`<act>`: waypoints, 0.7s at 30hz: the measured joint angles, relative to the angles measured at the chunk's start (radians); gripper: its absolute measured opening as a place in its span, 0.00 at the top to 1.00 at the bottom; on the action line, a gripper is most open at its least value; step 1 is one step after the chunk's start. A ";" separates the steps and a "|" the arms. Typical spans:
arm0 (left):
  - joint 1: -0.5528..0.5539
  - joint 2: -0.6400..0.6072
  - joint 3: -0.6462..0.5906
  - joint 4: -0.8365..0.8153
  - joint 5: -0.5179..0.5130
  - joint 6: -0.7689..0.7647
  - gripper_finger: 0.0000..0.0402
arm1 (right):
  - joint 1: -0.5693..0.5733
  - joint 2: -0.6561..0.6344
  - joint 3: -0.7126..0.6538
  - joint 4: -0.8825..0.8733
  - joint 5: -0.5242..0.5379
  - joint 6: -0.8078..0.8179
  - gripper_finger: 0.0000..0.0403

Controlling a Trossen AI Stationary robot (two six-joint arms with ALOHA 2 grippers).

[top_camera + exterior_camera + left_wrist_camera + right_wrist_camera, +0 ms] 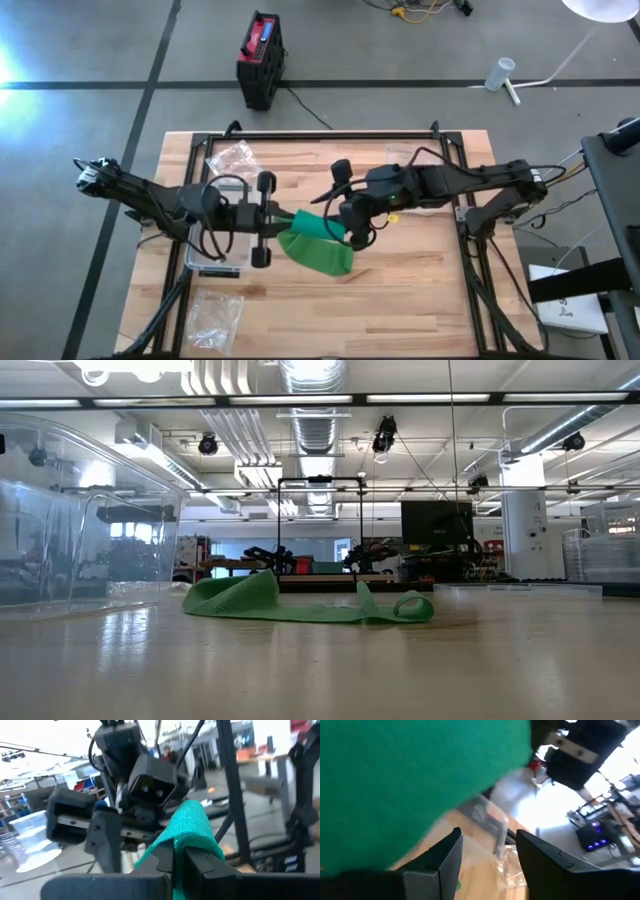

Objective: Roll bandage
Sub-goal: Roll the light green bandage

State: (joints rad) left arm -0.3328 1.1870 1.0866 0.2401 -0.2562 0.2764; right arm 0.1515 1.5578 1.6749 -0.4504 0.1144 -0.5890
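Observation:
The teal bandage [322, 252] is up in my left gripper [280, 219], and a separate green cloth lies in loose folds on the wooden table, with a small loop at one end [412, 607]. My left gripper [179, 857] is shut on the bandage above mid-table. My right gripper [338, 222] faces it from the table's right, close by. Its fingers stand open [487, 852] with nothing between them. The bandage [405, 785] fills the right wrist view just beside them; whether it touches that gripper I cannot tell. Neither gripper shows in the low view. My left gripper pinches a bunched, raised part of the bandage [181, 842] between its two fingers, coming roughly level from the table's left. The cloth stands up in a fold [192, 817] past the fingertips.
A clear plastic box [215, 248] stands under my left arm and shows at the left of the low view [70, 510]. Crumpled plastic bags lie at the far left [235, 155] and near left [215, 318]. Black frame rails [330, 135] border the table.

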 joint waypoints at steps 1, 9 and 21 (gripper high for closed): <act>0.000 0.000 0.000 0.009 0.011 -0.014 1.00 | -0.001 0.000 0.000 0.010 0.023 0.002 0.56; 0.001 0.002 -0.001 0.030 0.012 -0.029 1.00 | -0.001 -0.005 0.000 0.071 0.200 -0.042 0.57; 0.001 -0.018 -0.002 0.095 0.003 -0.001 1.00 | -0.024 -0.119 -0.049 0.053 0.167 0.060 0.58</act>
State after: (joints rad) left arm -0.3321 1.1692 1.0849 0.3351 -0.2527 0.2752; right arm 0.1274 1.4388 1.6262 -0.3973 0.2816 -0.5294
